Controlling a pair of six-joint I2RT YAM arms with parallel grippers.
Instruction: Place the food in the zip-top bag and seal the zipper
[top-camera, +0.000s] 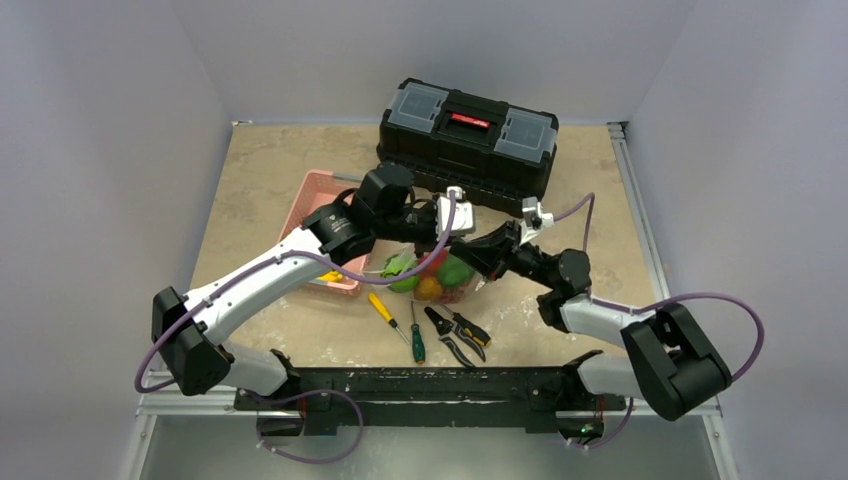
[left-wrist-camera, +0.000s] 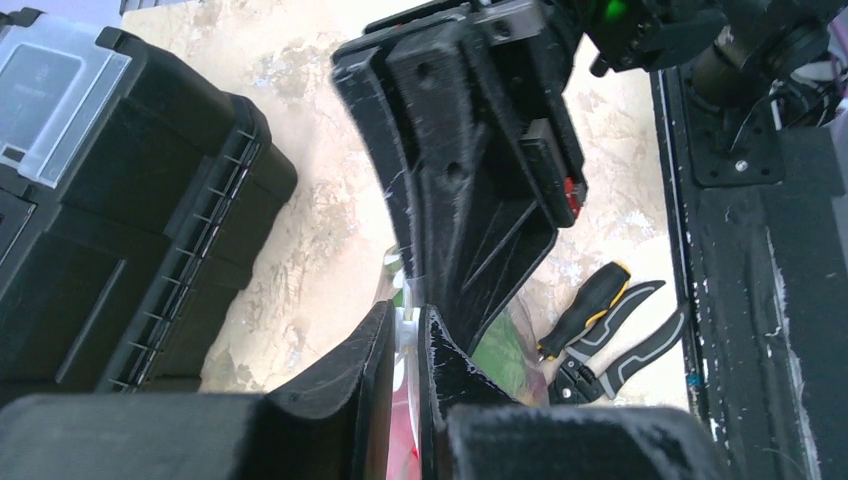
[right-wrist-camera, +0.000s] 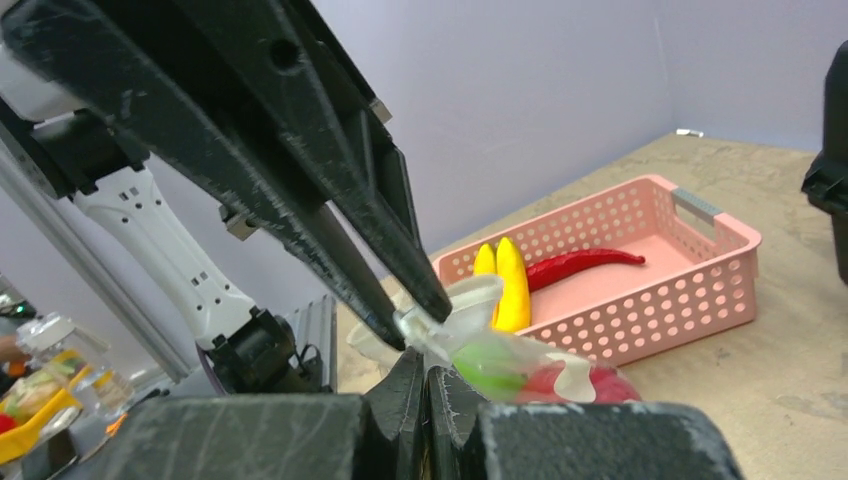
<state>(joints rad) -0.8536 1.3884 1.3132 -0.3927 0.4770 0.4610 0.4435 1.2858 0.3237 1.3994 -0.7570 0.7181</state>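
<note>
Both claws (left-wrist-camera: 405, 345) (right-wrist-camera: 425, 378) pinch the zip-top bag (top-camera: 442, 280).

Pale lavender walls (top-camera: 110, 120), beige marbled tabletop (top-camera: 260, 170)

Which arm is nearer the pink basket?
Left. The left arm passes over the pink basket's near edge; the right arm reaches in from the zip-top bag's other side, clear of the basket.

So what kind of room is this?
Most likely a robot practice booth, not a kitchen: plain grey walls box in a table, a left arm and right arm are bolted at its near edge, and the props are a toolbox, pliers and toy food in a zip-top bag.
</note>
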